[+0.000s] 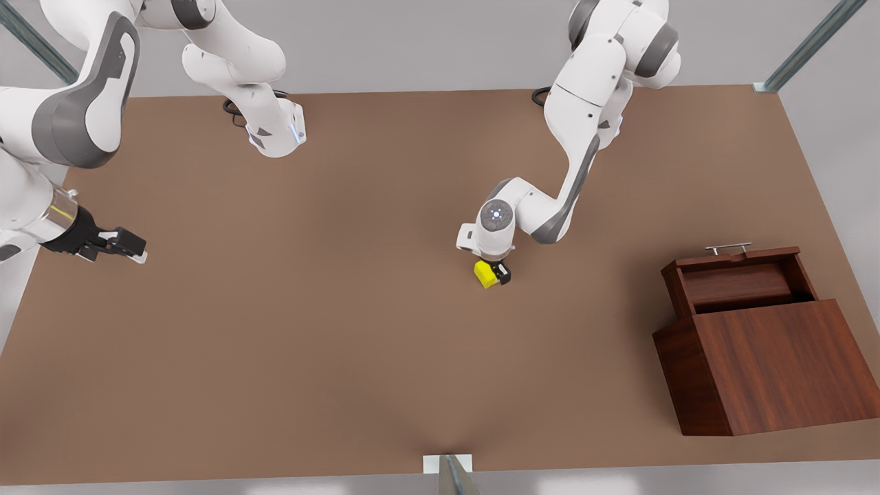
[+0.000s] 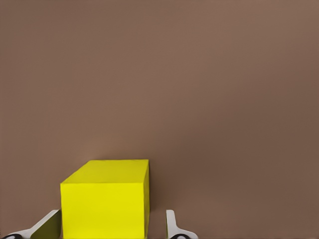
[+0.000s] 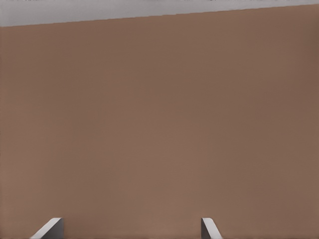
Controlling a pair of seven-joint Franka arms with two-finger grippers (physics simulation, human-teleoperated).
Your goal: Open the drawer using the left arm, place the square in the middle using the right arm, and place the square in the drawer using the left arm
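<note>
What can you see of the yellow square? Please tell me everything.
The square is a small bright yellow cube with plain, smooth faces. It sits near the middle of the brown table, turned slightly askew in the front view. The left tool is down around it, one finger on each side; one finger stands clearly apart from it. The open drawer is far off.

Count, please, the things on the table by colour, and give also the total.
Yellow: 1, the cube, between the fingers of the left claw near the table's middle.
Reddish-brown wood: 2, the cabinet and its open drawer, at the front view's right.
White: 2, the arms; the right claw waits open at the front view's left.
Total: 5.
</note>
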